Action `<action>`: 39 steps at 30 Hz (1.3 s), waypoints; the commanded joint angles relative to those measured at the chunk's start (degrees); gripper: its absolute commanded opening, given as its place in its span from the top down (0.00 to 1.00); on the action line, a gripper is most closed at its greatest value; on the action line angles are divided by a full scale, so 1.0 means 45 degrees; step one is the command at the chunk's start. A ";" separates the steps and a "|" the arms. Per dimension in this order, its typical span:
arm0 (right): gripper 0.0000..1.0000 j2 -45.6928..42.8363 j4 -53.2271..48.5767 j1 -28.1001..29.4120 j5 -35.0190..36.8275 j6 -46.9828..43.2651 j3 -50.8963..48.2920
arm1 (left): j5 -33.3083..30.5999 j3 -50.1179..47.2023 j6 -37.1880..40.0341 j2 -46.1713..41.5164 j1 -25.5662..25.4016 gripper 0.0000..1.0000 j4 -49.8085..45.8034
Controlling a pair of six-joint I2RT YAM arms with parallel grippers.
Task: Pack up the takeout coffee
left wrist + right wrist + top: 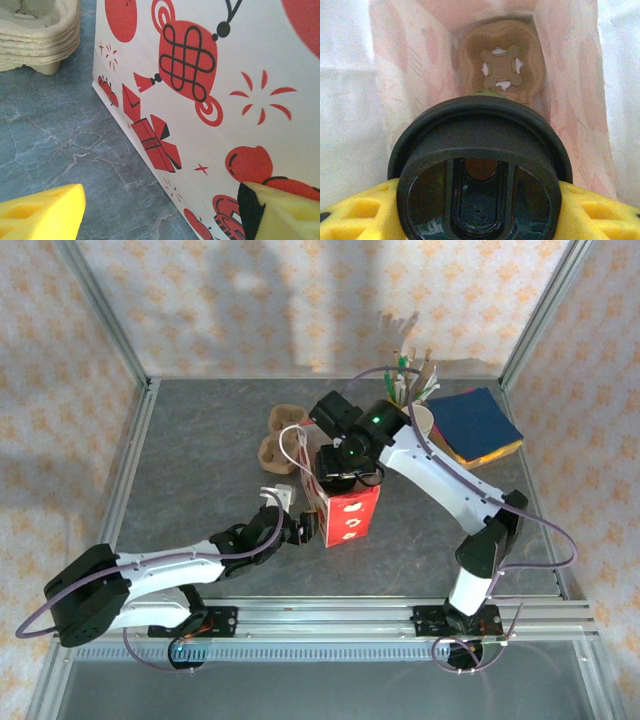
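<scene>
Takeout coffee (480,170) is held in the open top of the paper bag (210,100), above the cup carrier (500,65) on the bag's floor | right gripper (480,216) is closed on the cup below its lid | left gripper (160,215) is spread wide, empty, beside the bag | cup judged light, crushable – best gripped gently under the rim.

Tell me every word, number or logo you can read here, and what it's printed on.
There are no readable words or numbers.
On the paper bag: red pictures alone (a knot ornament, a gift box, sparkles), no lettering.
On the takeout coffee lid: raised moulded shapes, no legible characters.
On the coloured sheets: plain, as far as the top view shows.
</scene>
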 commanded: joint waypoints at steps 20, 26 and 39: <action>0.46 0.0173 -0.0118 -0.0164 -0.0219 -0.0261 -0.1691 | -0.0353 -0.0444 0.0299 0.0067 -0.0068 0.19 0.0185; 0.47 0.0614 -0.0117 -0.0205 -0.0405 -0.0421 -0.1424 | -0.0366 -0.0554 0.0407 0.0013 -0.0063 0.19 0.0210; 0.48 0.1012 -0.0145 -0.0226 -0.0485 -0.0746 -0.1803 | -0.0367 -0.0835 -0.0045 -0.0413 -0.0053 0.19 0.0207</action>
